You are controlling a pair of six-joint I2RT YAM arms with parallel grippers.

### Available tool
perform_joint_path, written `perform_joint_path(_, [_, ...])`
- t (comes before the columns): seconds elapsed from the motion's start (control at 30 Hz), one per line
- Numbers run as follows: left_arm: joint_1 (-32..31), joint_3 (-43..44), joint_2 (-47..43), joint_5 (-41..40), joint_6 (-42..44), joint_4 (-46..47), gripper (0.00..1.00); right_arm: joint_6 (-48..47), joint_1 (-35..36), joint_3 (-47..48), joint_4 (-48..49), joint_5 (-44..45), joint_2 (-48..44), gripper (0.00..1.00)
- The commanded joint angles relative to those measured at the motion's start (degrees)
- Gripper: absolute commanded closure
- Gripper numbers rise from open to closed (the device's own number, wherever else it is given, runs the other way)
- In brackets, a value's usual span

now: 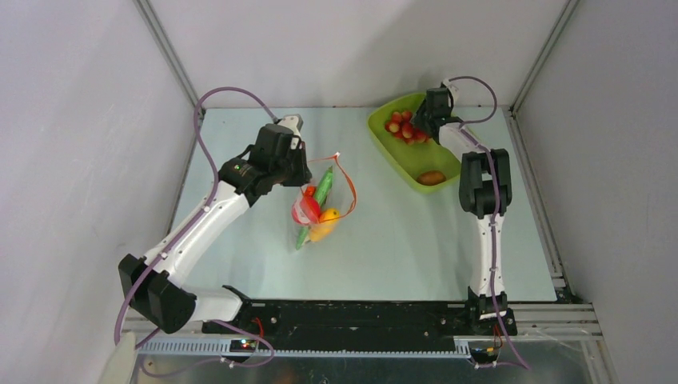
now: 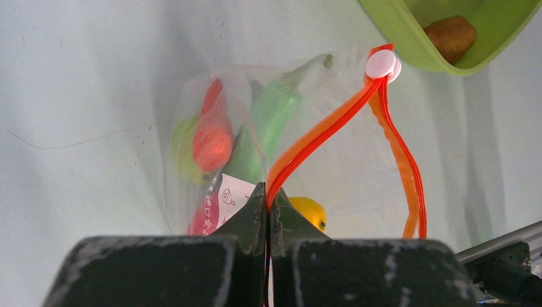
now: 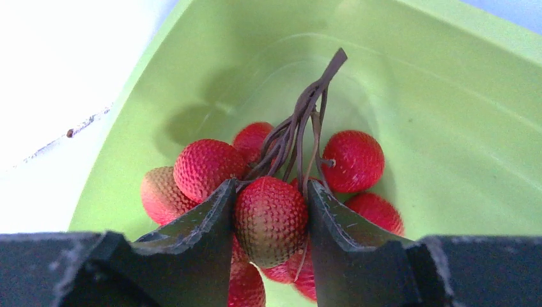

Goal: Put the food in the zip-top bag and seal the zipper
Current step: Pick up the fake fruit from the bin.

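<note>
Top view: the left claw (image 1: 306, 178) is pinched shut on one end of the zipper (image 1: 349, 188). The zip-top bag (image 1: 318, 216) sits right in front of it on the tabletop (image 1: 400, 256) with several food pieces inside. The right claw (image 1: 416, 128) is well apart from that, down in the green tray (image 1: 382, 148) on the red lychees (image 1: 402, 128). A potato (image 1: 432, 177) lies in the same tray, back toward that arm's elbow.

Left wrist view: the orange strip runs from between the closed fingers up to the white slider (image 2: 381, 64). The mouth loops open to the right of the claw, which looks like a decent target.

Right wrist view: the fingers (image 3: 204, 224) are closed on a single lychee at the front of the bunch, with the stems (image 3: 307, 109) just beyond the claw. That grip looks a bit sketchy, since one lychee carries the whole cluster. The smart move is probably a slow, straight lift to check the bunch comes along. Then it should be lowered into the open loop rather than dropped, with the left claw holding the strip steady.
</note>
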Motion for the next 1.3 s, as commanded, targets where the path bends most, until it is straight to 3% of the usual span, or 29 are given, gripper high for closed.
perform_joint_path(0.0, [0.4, 0.5, 0.0, -0.1, -0.8, 1.2, 0.99, -2.7, 0.0, -4.3, 5.8, 1.1, -8.6, 1.00])
perform_joint_path(0.47, [0.4, 0.6, -1.0, 0.5, -1.1, 1.3, 0.99, -8.6, -0.5, -30.3, 5.2, -3.1, -29.2, 1.00])
perform_joint_path(0.7, [0.3, 0.6, -1.2, 0.6, -1.2, 1.1, 0.99, -13.6, -0.7, -30.7, -5.8, -12.6, -33.3, 1.00])
perform_joint_path(1.1, [0.4, 0.7, -2.2, 0.0, -1.3, 0.8, 0.99, -18.5, -2.7, -30.0, -18.9, -12.5, -41.4, 1.00])
perform_joint_path(1.27, [0.4, 0.7, -2.7, 0.1, -1.4, 0.8, 0.99, -19.5, -2.8, -30.2, -19.2, -10.2, -45.4, 1.00])
